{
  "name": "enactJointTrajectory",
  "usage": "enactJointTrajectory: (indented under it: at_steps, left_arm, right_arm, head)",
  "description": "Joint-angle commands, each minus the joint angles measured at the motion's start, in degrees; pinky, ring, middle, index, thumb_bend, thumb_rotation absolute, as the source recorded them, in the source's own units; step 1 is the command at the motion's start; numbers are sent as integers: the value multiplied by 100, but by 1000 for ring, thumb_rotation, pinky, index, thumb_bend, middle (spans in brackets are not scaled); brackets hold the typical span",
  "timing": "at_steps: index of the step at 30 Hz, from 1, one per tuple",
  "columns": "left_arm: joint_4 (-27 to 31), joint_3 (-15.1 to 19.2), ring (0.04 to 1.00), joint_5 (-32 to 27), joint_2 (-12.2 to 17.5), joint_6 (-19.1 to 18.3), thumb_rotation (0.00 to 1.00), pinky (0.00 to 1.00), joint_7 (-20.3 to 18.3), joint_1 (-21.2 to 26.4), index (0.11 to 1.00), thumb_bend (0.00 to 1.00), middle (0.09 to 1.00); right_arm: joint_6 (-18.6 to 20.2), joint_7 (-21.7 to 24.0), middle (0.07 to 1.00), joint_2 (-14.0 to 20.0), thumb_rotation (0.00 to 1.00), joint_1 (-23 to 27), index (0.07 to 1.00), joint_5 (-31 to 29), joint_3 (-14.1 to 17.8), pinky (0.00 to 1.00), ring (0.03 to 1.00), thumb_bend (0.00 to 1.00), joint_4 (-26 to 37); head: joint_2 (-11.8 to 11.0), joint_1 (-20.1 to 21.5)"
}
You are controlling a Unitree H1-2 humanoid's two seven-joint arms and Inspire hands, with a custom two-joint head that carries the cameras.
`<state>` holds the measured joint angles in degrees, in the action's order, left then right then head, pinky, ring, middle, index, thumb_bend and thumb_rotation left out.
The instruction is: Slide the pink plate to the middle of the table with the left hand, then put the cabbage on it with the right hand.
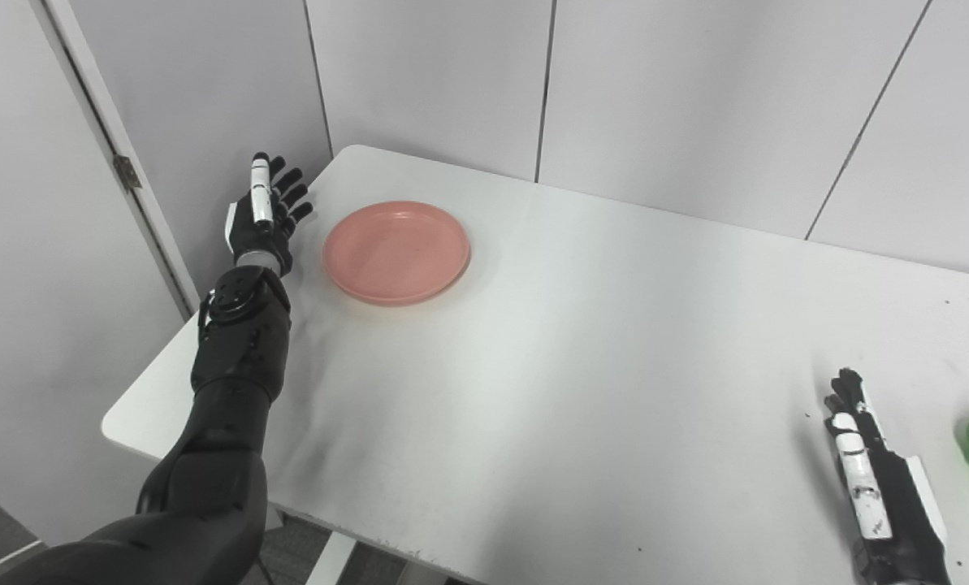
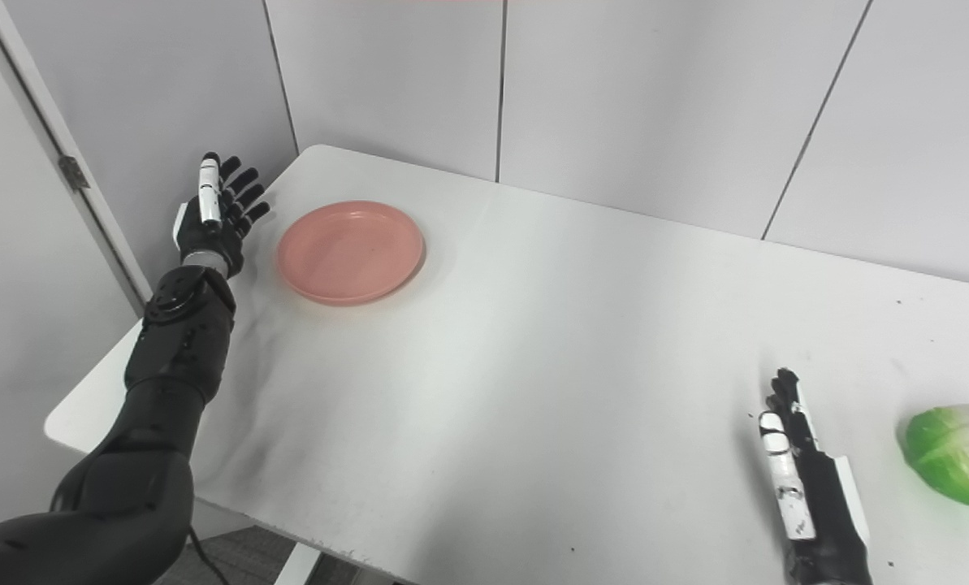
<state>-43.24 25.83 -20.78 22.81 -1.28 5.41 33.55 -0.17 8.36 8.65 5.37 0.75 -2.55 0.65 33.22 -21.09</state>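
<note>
The pink plate [image 1: 396, 252] lies flat at the far left of the white table [image 1: 581, 366]; my left hand [image 1: 266, 213] reaches out just left of it, fingers straight and spread, holding nothing, not touching the rim; my right hand [image 2: 801, 467] rests at the near right, fingers extended close together, empty; the cabbage [image 2: 955, 453] sits just right of it, apart.

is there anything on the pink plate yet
No, the pink plate shows only its bare inside. The cabbage lies far off near the right hand. What is under the plate is hidden.
</note>
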Motion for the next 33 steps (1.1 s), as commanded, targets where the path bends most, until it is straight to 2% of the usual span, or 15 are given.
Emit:
enactJointTrajectory:
  at_steps: [1, 10, 19, 24, 31, 33]
  left_arm:
    - [-67, -52, 858, 24, 78, 118, 1000, 845, -71, 268, 847, 461, 849]
    - [-928, -279, 877, 69, 24, 572, 1000, 865, -365, 338, 867, 457, 874]
    - [-1381, -396, 886, -18, -116, 817, 1000, 872, -681, 349, 871, 451, 882]
    - [-1390, -501, 870, 21, -271, 890, 1000, 865, -758, 278, 865, 456, 865]
    - [-1096, -610, 868, 3, -511, 835, 1000, 862, -869, 127, 860, 455, 858]
    - [-931, -680, 866, 44, -567, 779, 1000, 860, -891, 58, 863, 453, 859]
  right_arm:
    - [64, 3, 1000, 13, 1000, 43, 1000, -12, 11, 1000, 1000, 158, 124]
    - [-61, -42, 1000, 6, 1000, 37, 1000, 74, -8, 1000, 1000, 145, 125]
    - [8, -28, 1000, 13, 1000, 33, 1000, 99, -27, 1000, 1000, 177, 175]
    - [76, -53, 1000, 6, 1000, 18, 1000, 187, -34, 1000, 1000, 174, 232]
    - [-246, -108, 988, 18, 1000, 45, 995, 334, -50, 995, 980, 145, 76]
    - [-237, -114, 986, 12, 1000, 39, 991, 346, -47, 990, 977, 155, 81]
  head:
    - [18, 6]
    - [59, 53]
    - [93, 105]
    - [124, 151]
    - [157, 211]
    - [168, 230]
